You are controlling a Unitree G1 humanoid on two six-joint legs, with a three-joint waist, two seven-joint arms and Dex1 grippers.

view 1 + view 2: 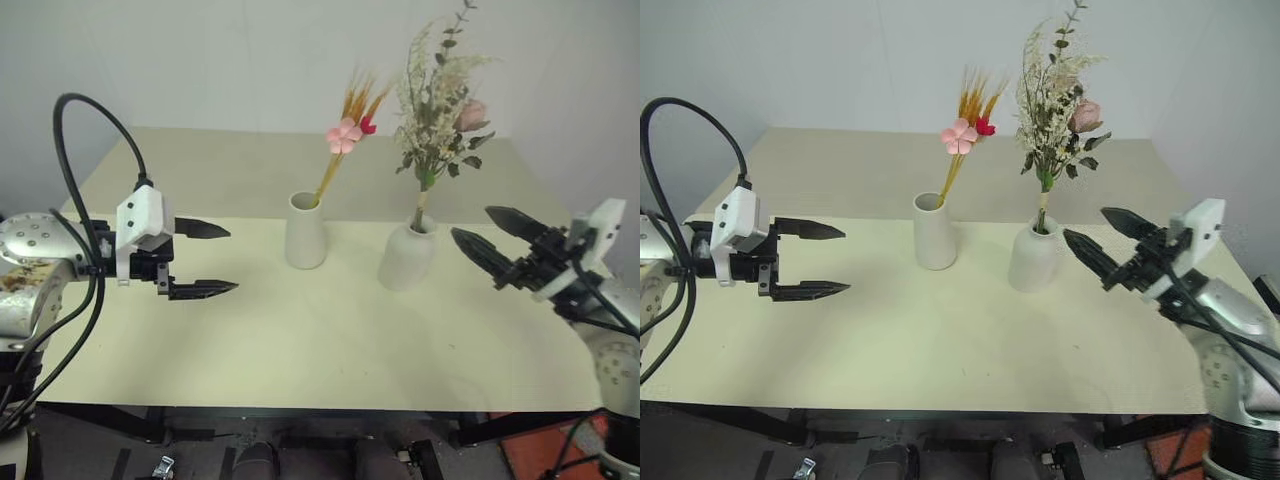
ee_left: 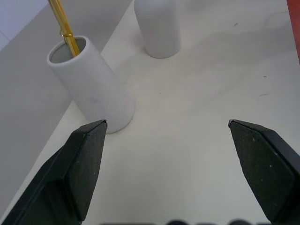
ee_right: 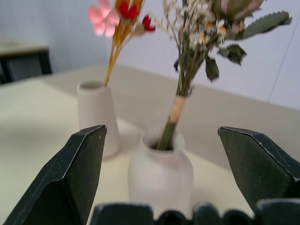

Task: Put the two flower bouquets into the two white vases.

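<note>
On the matte cream table (image 1: 300, 340), the tall tapered vase (image 1: 305, 231) stands near the middle, a smooth white cone with an open mouth. It holds the slim bunch (image 1: 345, 135) of stiff yellow stems, which lean toward 1 o'clock and end in small pink and red blossoms. Just beside it, at 3 o'clock, sits the squat vase (image 1: 407, 257), rounded and chalky with a short narrow neck. The bushy spray (image 1: 437, 110) rises upright from that neck, feathery cream and green, its stem wrapped in brown. The left gripper (image 1: 204, 259) hovers at 9 o'clock of the cone, its pointed black fingers spread and empty. The right gripper (image 1: 497, 238) hangs at 3 o'clock of the squat vase, fingers spread, apart from it.
</note>
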